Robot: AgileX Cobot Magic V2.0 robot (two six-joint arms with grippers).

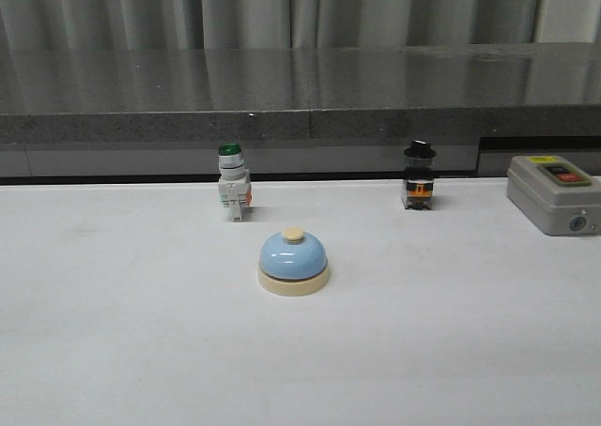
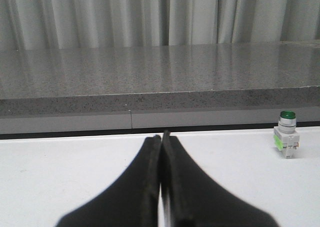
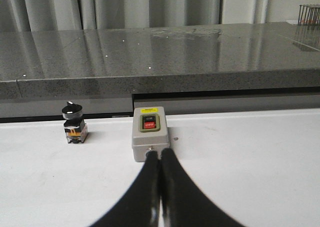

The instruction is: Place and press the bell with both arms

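The light-blue bell [image 1: 293,262], with a cream base and cream knob, stands upright on the white table [image 1: 113,332] near the middle in the front view. It does not show in either wrist view. Neither arm shows in the front view. My left gripper [image 2: 161,136] is shut and empty, high over the table. My right gripper [image 3: 159,152] is shut and empty, high over the table.
A green-capped white push-button switch [image 1: 232,182] stands behind the bell on the left; it also shows in the left wrist view [image 2: 286,141]. A black-knobbed switch [image 1: 419,175] stands behind on the right. A grey box [image 3: 149,138] with red and black buttons sits at the far right. A dark counter [image 1: 300,93] runs along the back.
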